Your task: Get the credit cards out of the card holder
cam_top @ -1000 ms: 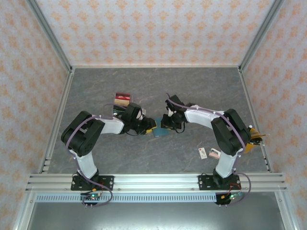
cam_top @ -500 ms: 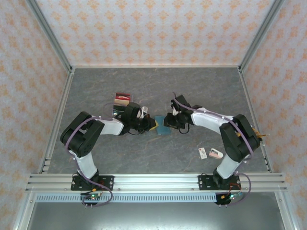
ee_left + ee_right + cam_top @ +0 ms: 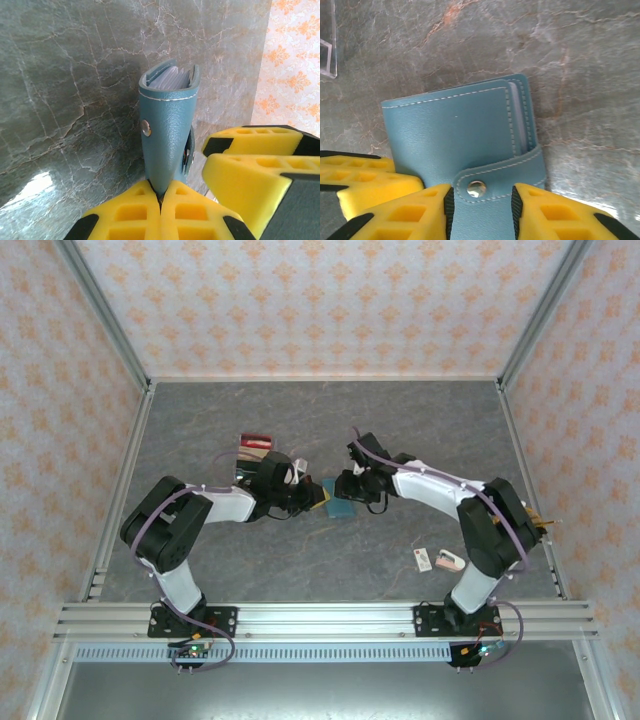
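The teal-blue card holder (image 3: 340, 510) is held folded above the table between the two arms, its snap strap fastened. My left gripper (image 3: 161, 196) is shut on one edge of the card holder (image 3: 167, 127), whose far end shows pale sleeve edges. My right gripper (image 3: 481, 200) is open, its fingers standing either side of the strap's metal snap (image 3: 476, 188) over the card holder (image 3: 455, 130). From above, the left gripper (image 3: 314, 499) and right gripper (image 3: 350, 492) meet at the holder. The credit cards are hidden inside it.
A clear tray (image 3: 254, 448) with red and tan contents stands just behind the left arm. A small white tag (image 3: 422, 559) and a pinkish lump (image 3: 449, 561) lie near the right arm's base. The tray's corner (image 3: 327, 50) shows in the right wrist view.
My left gripper has closed on the card holder's edge. My right gripper's jaws have widened, and its arm has shifted slightly over the holder.
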